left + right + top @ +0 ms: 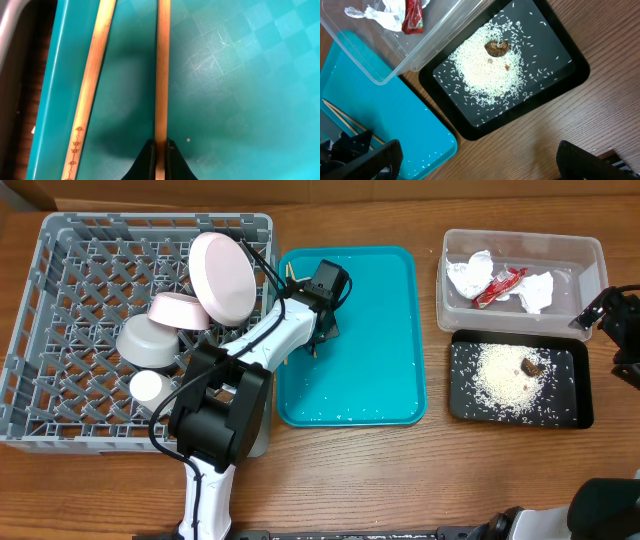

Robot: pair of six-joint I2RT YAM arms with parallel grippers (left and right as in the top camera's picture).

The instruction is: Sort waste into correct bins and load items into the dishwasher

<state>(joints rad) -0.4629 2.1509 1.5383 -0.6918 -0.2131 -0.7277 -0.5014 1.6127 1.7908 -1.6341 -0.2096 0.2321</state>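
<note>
Left wrist view: left gripper (160,150) jaws clenched on 1 chopstick (162,75), which lies flat on the teal tray (240,100). The second chopstick (92,90) lies alongside near the tray's rim, apart from the first and not gripped.

Step in hand, as I judge it: carry this chopstick to the dish rack (30,300).

- Lift straight up before any sideways travel, so the stick does not sweep its neighbour off the rim.
- The stick is thin and smooth and could swivel in the jaws. Keep the wrist level and move slowly.
- How far along the stick the grip sits cannot be told – the arm hides the rest in the overhead view.

Rack holds a large plate (222,277) leaning on edge, two bowls (147,342) and a cup (148,386). Approach clear of the plate and lay the stick across the lattice, not end-on, or it may drop through a gap.

The second chopstick likely needs a separate pass.

Far side: right gripper (477,162) jaws released, holding nothing, above the counter beside the black tray (570,75) of rice (485,70). The clear tub (590,255) holds the red wrapper (497,284) – no conflict with the left arm's path.
</note>
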